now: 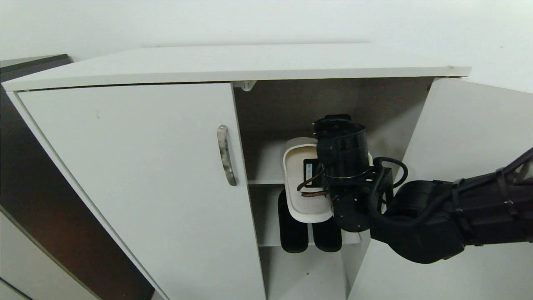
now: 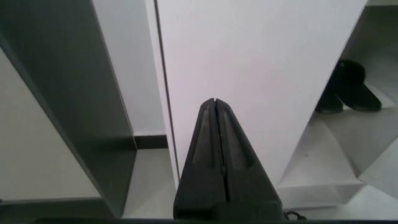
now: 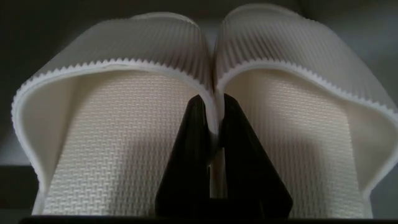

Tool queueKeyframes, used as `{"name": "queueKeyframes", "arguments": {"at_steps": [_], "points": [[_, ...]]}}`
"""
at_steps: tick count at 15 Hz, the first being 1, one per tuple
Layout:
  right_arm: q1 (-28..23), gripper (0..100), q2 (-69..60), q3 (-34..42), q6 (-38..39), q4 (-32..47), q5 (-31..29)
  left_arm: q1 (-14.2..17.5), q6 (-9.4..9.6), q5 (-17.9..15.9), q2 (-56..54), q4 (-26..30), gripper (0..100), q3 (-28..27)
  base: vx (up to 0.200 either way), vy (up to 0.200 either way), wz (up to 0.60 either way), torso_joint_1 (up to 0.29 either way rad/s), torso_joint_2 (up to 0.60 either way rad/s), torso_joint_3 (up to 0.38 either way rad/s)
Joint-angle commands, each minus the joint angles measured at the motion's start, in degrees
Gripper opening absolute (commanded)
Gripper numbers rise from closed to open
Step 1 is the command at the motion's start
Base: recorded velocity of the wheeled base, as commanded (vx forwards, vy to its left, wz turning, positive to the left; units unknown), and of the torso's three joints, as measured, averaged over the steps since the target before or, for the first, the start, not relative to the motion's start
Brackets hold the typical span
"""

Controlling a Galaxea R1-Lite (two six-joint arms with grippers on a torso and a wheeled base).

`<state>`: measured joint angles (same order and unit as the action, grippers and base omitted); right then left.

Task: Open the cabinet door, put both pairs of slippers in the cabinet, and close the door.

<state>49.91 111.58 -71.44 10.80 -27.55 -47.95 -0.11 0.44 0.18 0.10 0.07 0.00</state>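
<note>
White ribbed foam is what your right hand [image 3: 213, 115] is clamped on: its fingers [image 3: 194, 155] pinch the inner edges of both white slippers [image 1: 302, 187] together. In the centre of the head view the pair sits at the upper shelf [image 1: 264, 181] of the cabinet [image 1: 233, 62], toes in, heels poking out past the shelf's front edge. Whether the soles bear on the board, I can't tell. Below them, lower centre, the black slippers [image 1: 293, 233] lie on the middle shelf [image 1: 268, 243], heels overhanging slightly too.

Watch it here. Let go now and I'd judge the white pair heel-heavy: it could tip off the lip and drop onto the black pair, or past it to the bottom of the cabinet. Your grip is on soft edges only, so one slipper may slide free if you shove deeper in. On the way out, the fingers sit between the two uppers and could drag a slipper back with them. Any heel sticking out would stop the open right door [image 1: 466, 146], at the right of the frame, from shutting. Your forearm is just beside that door, and a wide swing could knock it.

Your left hand [image 2: 215, 109] is clenched on nothing, facing the closed left door [image 2: 261, 62].
</note>
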Motion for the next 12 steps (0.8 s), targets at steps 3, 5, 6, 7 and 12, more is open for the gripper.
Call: {"name": "queueKeyframes", "arguments": {"at_steps": [3,5,6,7,12], "points": [[-1.39,0,3.29,-5.03,-0.17,0.39,0.40,-0.07,-0.09,0.08,-0.01,0.01,0,0.00,0.000,0.000,0.00,0.000,0.00,0.000],[-1.83,0,4.00,-6.70,-1.31,1.01,0.57,0.02,-0.09,0.08,-0.01,0.01,0,0.00,0.000,0.000,0.00,0.000,0.00,0.000],[-2.01,0,4.61,-7.49,-1.40,1.01,0.75,0.02,-0.09,0.08,-0.01,-0.07,0,0.00,0.000,0.000,0.00,0.000,0.00,0.000],[-2.36,0,5.05,-8.54,-1.40,1.18,0.92,0.02,-0.09,0.08,-0.01,-0.07,0,0.00,0.000,0.000,0.00,0.000,0.00,0.000],[-3.15,0,6.54,-14.70,-1.40,6.11,2.24,0.02,-0.09,0.08,-0.01,-0.07,0,0.00,0.000,0.000,0.00,0.000,0.00,0.000]]}}
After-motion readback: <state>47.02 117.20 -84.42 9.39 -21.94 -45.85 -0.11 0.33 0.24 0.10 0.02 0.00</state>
